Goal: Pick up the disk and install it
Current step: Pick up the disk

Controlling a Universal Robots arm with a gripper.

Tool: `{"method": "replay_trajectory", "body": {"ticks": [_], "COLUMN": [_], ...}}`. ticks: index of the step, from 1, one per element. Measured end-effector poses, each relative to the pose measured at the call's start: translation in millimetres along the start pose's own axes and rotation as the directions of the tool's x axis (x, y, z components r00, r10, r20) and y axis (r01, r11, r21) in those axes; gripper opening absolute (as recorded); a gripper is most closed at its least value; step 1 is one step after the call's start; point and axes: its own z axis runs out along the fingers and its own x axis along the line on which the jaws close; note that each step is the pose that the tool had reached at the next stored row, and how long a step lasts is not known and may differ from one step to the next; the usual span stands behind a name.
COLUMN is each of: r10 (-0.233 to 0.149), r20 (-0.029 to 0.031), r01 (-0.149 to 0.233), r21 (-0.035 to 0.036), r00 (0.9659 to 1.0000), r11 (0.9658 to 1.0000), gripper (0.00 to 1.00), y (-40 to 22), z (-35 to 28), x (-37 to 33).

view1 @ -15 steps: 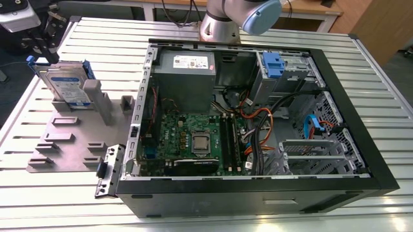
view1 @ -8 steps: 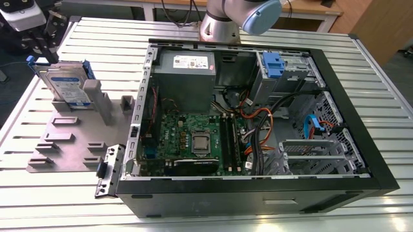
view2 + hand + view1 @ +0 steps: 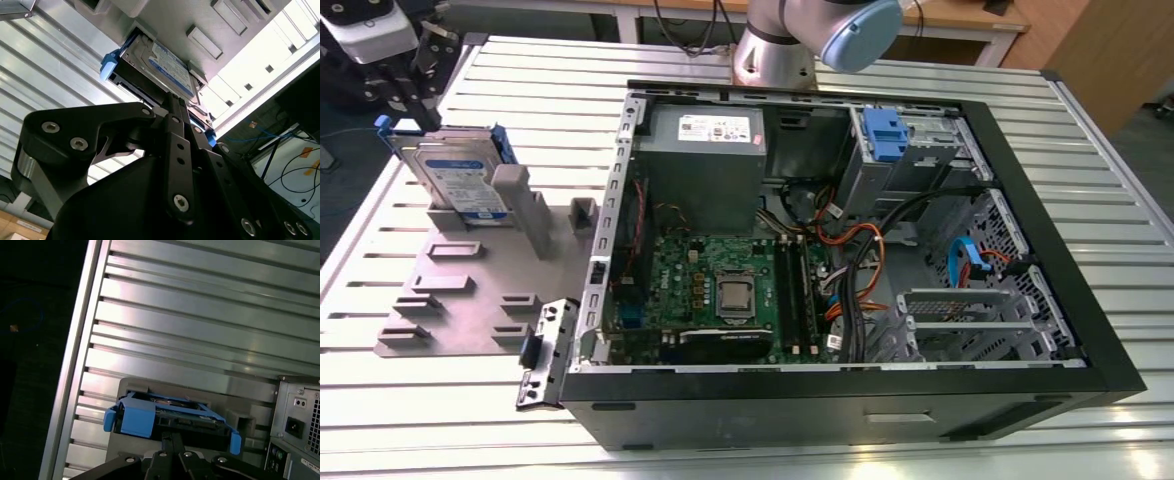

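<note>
Blue-framed disk (image 3: 458, 180) stands upright in grey holder (image 3: 467, 290), 9 o'clock of case (image 3: 787, 410). Claw (image 3: 171, 437) clenched at its rim; grasp unconfirmed. Lift straight, avoid tilting.

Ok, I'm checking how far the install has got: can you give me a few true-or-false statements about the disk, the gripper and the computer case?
1. The disk stands on edge in the grey holder. True.
2. The disk sits inside the drive cage. False: it is in the holder outside the computer case, on the exterior view's left.
3. The gripper is right at the edge of the disk's blue carrier. True.
4. The computer case is closed by a side panel. False: it lies open, with the motherboard exposed.
5. The gripper hangs over the motherboard. False: it is up by the disk, outside the case.
</note>
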Motion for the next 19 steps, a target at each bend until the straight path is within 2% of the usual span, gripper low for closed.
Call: {"method": "replay_trajectory", "body": {"ticks": [3, 8, 13, 18, 19], "r10": [-0.010, -0.074, -0.149, -0.215, -0.222], "r20": [-0.0003, -0.0026, -0.0051, -0.0071, -0.0073], "r01": [0.010, 0.074, 0.148, 0.215, 0.222], "r21": [-0.0003, -0.0020, -0.0041, -0.0062, -0.0065], "r00": [0.9999, 0.9973, 0.9889, 0.9766, 0.9750], "r11": [0.9999, 0.9973, 0.9889, 0.9766, 0.9750], "gripper": [0.11, 0.11, 0.11, 0.11, 0.11], "y": [0.0, 0.0, 0.0, 0.0, 0.0], "z": [0.0, 0.0, 0.0, 0.0, 0.0], "x": [0.0, 0.0, 0.0, 0.0, 0.0]}}
